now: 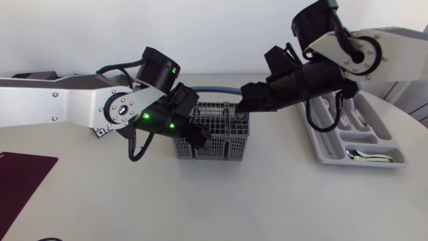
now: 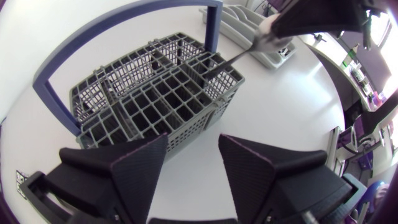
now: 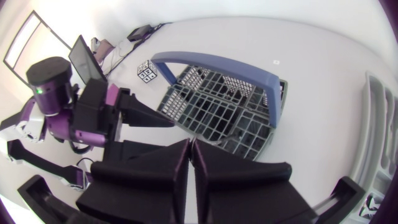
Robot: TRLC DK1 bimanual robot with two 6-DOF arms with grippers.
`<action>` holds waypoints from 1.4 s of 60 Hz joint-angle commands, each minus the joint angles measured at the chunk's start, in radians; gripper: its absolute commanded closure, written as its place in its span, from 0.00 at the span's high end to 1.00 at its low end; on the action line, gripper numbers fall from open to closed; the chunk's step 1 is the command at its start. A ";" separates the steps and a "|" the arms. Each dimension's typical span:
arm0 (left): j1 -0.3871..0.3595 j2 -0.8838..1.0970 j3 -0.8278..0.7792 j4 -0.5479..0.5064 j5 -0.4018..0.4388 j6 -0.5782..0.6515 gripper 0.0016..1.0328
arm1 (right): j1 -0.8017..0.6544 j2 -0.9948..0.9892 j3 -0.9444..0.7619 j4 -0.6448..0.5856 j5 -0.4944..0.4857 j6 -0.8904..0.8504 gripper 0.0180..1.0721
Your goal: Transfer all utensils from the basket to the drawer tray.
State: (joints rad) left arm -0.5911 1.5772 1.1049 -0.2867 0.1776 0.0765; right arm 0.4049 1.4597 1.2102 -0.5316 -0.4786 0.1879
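Head view: two arms meet over the basket (image 1: 214, 130) at mid-frame, with the tray (image 1: 322, 148) at the right.
The left gripper (image 1: 198, 134) sits at the basket's near left corner, partly hiding it; the left wrist view shows its fingers spread apart with nothing between them. The right gripper (image 1: 242, 107) hangs over the basket's far right corner, fingers pressed together. In the left wrist view a thin dark utensil (image 2: 235, 56) runs from its tips down into a corner compartment; what kind it is cannot be made out. The right wrist view shows part of that utensil just beyond the fingertips. A spoon (image 1: 366, 156) lies in the tray's near end; the right arm covers the tray's far part. A dark mat (image 1: 20, 177) is cut off at the lower left.
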 commanded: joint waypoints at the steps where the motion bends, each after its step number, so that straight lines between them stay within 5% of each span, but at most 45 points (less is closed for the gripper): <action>1: -0.007 0.006 -0.023 0.004 0.000 0.011 0.57 | -0.003 -0.038 0.051 -0.047 -0.040 0.031 0.05; 15: -0.010 0.007 -0.023 0.004 0.000 0.009 0.57 | -0.087 -0.088 0.063 -0.097 -0.170 0.058 0.05; 34: -0.010 0.006 -0.027 0.004 0.000 0.009 0.57 | -0.321 -0.142 0.000 -0.228 -0.163 0.018 0.05; 44: -0.016 0.009 -0.023 0.004 0.000 0.006 0.57 | -0.413 -0.140 -0.012 -0.337 0.012 -0.047 0.05; 58: -0.019 0.007 -0.023 0.004 0.000 0.006 0.57 | -0.532 -0.105 -0.064 -0.338 0.311 -0.128 0.05; 65: -0.018 0.007 -0.023 0.004 0.000 0.006 0.57 | -0.612 -0.073 -0.086 -0.268 0.448 -0.171 0.05; 84: -0.015 -0.002 -0.025 0.001 -0.001 0.008 0.57 | -0.787 0.097 -0.120 -0.062 0.595 -0.249 0.05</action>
State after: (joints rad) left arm -0.6052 1.5772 1.1049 -0.2867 0.1776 0.0765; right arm -0.3649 1.5066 1.1316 -0.6239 0.0902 -0.0299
